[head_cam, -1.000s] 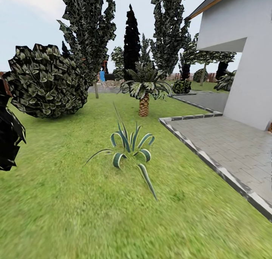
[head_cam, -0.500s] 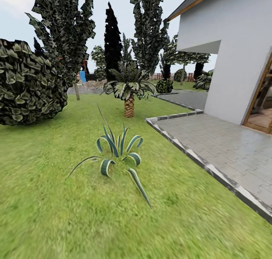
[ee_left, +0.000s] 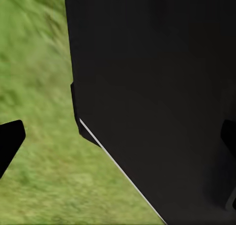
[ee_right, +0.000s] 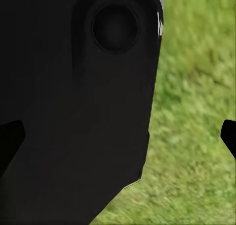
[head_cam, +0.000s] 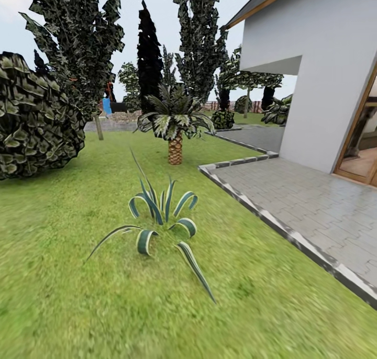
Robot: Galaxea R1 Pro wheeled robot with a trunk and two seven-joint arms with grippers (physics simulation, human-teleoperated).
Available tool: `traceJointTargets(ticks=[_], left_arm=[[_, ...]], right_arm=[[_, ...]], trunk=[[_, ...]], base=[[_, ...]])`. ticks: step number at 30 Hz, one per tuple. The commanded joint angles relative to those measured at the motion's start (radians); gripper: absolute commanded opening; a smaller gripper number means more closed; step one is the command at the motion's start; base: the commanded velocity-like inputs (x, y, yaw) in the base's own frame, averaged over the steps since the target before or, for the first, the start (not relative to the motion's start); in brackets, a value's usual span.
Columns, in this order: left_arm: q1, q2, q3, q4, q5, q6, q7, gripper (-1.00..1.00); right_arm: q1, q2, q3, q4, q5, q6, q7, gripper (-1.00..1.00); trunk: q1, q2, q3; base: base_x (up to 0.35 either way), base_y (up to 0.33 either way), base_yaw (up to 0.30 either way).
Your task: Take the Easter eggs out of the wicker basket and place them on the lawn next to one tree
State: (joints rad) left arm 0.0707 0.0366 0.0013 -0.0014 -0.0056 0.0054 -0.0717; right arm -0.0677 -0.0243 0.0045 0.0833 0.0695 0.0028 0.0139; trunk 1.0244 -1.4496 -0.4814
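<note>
Nearest, in my wrist views: my left claw [ee_left: 118,136] and right claw [ee_right: 120,136], fingertips spread wide at the frame edges, nothing between them; behind each, a black part of my own body and the lawn [head_cam: 63,275].

Next, head view: a striped agave [head_cam: 157,217] on the grass. To my right, a grey paved terrace [head_cam: 314,212] with a stone kerb [head_cam: 272,225], then a white house [head_cam: 324,71] with a wooden door frame [head_cam: 361,123].

Further: a short palm [head_cam: 175,123], a round dark bush [head_cam: 31,123], a tree [head_cam: 78,45] with a grey trunk, taller dark trees beyond.

Basket and eggs: location cannot be told.
</note>
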Motion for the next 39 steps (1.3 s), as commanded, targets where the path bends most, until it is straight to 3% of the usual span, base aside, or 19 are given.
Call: traceJointTargets(ticks=[1,12,31,39], left_arm=[[0.0,0.0,0.0,0.0,-0.001,0.001,-0.003,1.0],[0.0,0.001,0.0,0.002,-0.001,0.001,-0.004,1.0],[0.0,0.0,-0.001,0.002,0.0,0.001,-0.004,1.0],[0.0,0.0,0.0,0.0,-0.001,0.001,-0.004,1.0]], right_arm=[[-0.001,0.0,0.0,0.002,0.007,0.0,0.001,1.0],[-0.001,-0.001,0.0,0.002,0.007,0.0,0.002,1.0],[-0.001,-0.001,0.0,0.002,0.007,0.0,0.002,1.0],[-0.001,0.0,0.0,0.003,0.007,0.0,0.003,1.0]], trunk=[[0.001,0.0,-0.001],[0.001,0.0,-0.001],[0.001,0.0,-0.001],[0.001,0.0,-0.001]], base=[[0.308,0.201,0.0],[0.263,0.234,-0.052],[0.042,0.333,-0.007],[0.196,0.3,-0.262]])
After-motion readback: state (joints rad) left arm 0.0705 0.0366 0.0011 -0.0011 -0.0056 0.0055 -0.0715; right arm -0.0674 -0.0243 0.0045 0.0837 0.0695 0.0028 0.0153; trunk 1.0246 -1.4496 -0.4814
